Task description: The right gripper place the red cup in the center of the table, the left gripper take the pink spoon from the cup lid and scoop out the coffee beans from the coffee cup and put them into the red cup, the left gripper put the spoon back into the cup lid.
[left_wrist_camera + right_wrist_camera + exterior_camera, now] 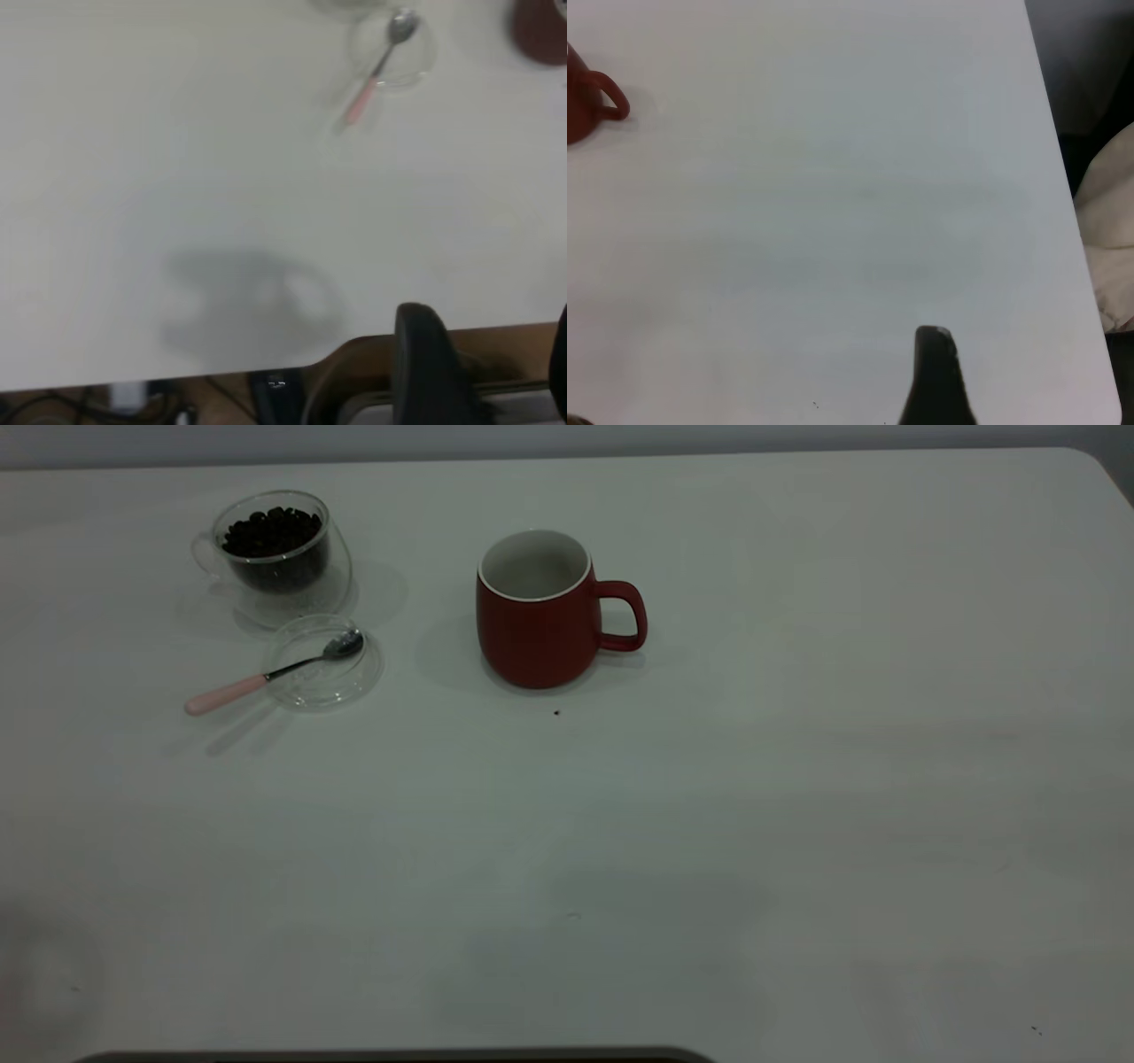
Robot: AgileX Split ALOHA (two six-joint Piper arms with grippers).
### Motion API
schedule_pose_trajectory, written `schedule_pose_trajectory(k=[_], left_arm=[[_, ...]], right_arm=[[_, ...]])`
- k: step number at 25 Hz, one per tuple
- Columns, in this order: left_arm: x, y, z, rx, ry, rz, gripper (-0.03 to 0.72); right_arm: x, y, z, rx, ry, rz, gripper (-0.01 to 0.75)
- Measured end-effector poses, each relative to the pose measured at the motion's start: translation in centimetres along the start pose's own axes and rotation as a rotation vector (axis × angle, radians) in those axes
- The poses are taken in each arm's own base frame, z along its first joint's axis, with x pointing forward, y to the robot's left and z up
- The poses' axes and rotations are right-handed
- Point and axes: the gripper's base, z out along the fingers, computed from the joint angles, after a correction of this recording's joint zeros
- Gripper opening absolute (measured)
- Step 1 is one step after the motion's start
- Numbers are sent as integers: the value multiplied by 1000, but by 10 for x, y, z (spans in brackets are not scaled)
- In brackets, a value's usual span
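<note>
Upper centre of the exterior view: red cup [540, 624] upright on the table [797, 797]; upper left: coffee cup [279, 558] of coffee beans [270, 531], pink spoon [266, 677] across cup lid [323, 662]. Left gripper [483, 381] spread open, holding nothing. Right gripper [935, 381]: one finger showing, jaw open.

Pale cloth-like bundle [1109, 239] beside counter's edge; dark cables [53, 407] on floor below counter's rim.

coffee cup [275, 549] far left | cup lid [323, 662] before it | red cup [539, 613] right
</note>
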Motion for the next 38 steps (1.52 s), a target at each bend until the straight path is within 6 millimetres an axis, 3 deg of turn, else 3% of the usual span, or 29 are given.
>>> schedule_pose_trajectory(k=[3, 9, 13, 29, 38], left_arm=[[29, 1, 6, -23, 23, 5, 396], [108, 0, 48, -30, 135, 7, 396], [143, -1, 60, -33, 86, 18, 395], [193, -6, 26, -37, -348, -6, 395], [198, -6, 25, -33, -374, -7, 395]], right_arm=[[0, 0, 0, 0, 0, 0, 591], [0, 0, 0, 0, 0, 0, 591], [0, 0, 0, 0, 0, 0, 591], [0, 0, 0, 0, 0, 0, 591], [0, 0, 0, 0, 0, 0, 591]])
